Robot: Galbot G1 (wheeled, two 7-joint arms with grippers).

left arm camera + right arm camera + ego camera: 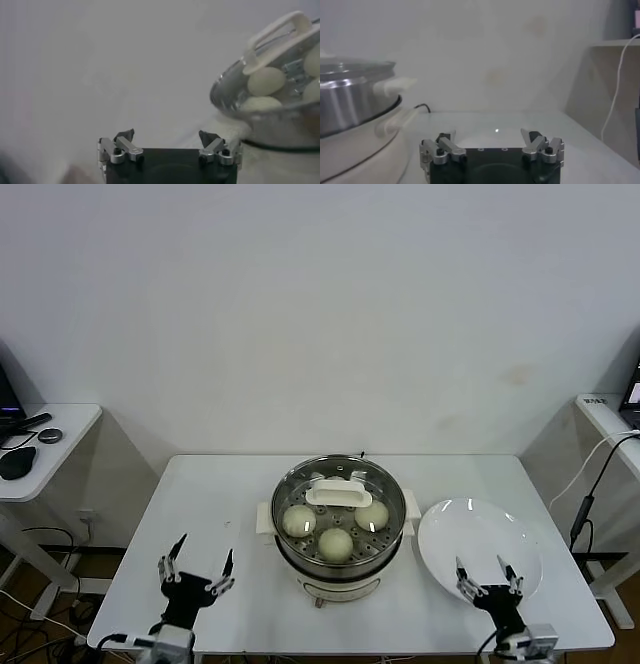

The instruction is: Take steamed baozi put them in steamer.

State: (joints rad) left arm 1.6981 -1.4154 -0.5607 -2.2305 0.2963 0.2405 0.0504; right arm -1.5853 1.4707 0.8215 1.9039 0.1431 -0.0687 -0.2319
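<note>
Head view, steamed baozi (336,542) inside steamer (340,569), between spread left gripper (196,572) and spread right gripper (484,575)

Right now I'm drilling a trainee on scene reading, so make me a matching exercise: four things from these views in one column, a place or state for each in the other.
Things:
1. baozi
2. glass lid
3. white plate
4. left gripper

Places or states:
A. bare, right of the steamer
B. covering the steamer
C. inside the steamer, under glass
D. open, empty, over the table left of the steamer

Pairs: 1-C, 2-B, 3-A, 4-D
</note>
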